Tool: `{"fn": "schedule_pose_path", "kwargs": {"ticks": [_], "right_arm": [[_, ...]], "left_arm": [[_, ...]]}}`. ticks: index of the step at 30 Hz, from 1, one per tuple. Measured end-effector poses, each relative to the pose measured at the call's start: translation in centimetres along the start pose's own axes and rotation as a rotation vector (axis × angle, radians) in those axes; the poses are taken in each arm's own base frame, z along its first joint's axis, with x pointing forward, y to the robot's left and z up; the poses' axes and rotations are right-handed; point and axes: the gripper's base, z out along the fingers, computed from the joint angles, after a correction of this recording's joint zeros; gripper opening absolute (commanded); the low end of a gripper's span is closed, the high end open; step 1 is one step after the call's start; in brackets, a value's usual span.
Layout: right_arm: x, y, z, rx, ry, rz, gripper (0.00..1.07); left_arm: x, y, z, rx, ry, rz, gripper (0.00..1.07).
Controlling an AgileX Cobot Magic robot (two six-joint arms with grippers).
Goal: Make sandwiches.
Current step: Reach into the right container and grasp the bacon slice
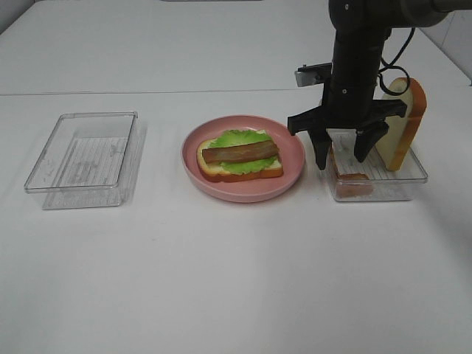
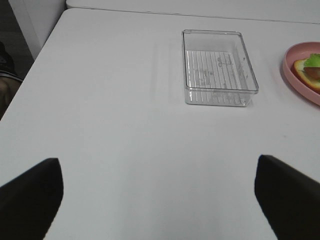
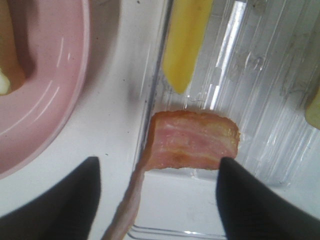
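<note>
1. Grasp risk: the right end effector (image 1: 341,161) hangs over the clear tray (image 1: 417,177) toward the bench's right edge. Its fingers stand apart on either side of the loose bacon strip (image 3: 192,140) and are not clamped on it. The strip is thin and bent against the tray wall. We judge the fingers could pinch only its edge and lose it, or catch the wall and drag the light tray.
2. Neighbour risk: a bread slice (image 1: 404,125) leans upright in the same tray, just beside the arm, and a yellow cheese slice (image 3: 186,45) stands near the strip. A sideways lift could topple either.
3. Task item: the part-built sandwich (image 1: 240,156) has bread, lettuce and one bacon strip. It lies on the pink plate (image 1: 291,173) at the bench's middle, just beside the tray.
4. Right arm pose: it descends near-vertical, with the fingers pointing down at the tray's plate-side end.
5. Left end effector (image 2: 159,197): the fingers are wide apart and hold nothing. It hovers over bare bench toward the near left corner, well apart from the empty container (image 2: 216,97).
</note>
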Motion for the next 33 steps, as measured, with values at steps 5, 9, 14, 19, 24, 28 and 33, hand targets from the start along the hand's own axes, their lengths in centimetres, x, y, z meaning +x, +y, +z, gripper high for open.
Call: {"fn": "schedule_pose_path", "kwargs": {"ticks": [5, 9, 14, 19, 24, 28, 33], "right_arm": [[0.02, 0.1, 0.0, -0.011, 0.003, 0.0, 0.18], [0.04, 0.25, -0.01, -0.023, 0.003, 0.002, 0.03], [0.07, 0.43, -0.02, -0.028, 0.003, 0.002, 0.0], [0.07, 0.42, -0.06, -0.028, 0.002, -0.002, 0.0], [0.1, 0.41, -0.15, -0.028, 0.002, -0.015, 0.0], [0.14, 0.37, -0.29, -0.027, -0.001, -0.021, 0.0], [0.23, 0.3, -0.44, -0.025, -0.01, -0.022, 0.0]], "left_arm": [[0.0, 0.0, 0.0, 0.0, 0.0, 0.0, 0.96], [0.0, 0.0, 0.0, 0.0, 0.0, 0.0, 0.96], [0.0, 0.0, 0.0, 0.0, 0.0, 0.0, 0.96], [0.0, 0.0, 0.0, 0.0, 0.0, 0.0, 0.96], [0.0, 0.0, 0.0, 0.0, 0.0, 0.0, 0.96], [0.0, 0.0, 0.0, 0.0, 0.0, 0.0, 0.96], [0.0, 0.0, 0.0, 0.0, 0.0, 0.0, 0.96]]}}
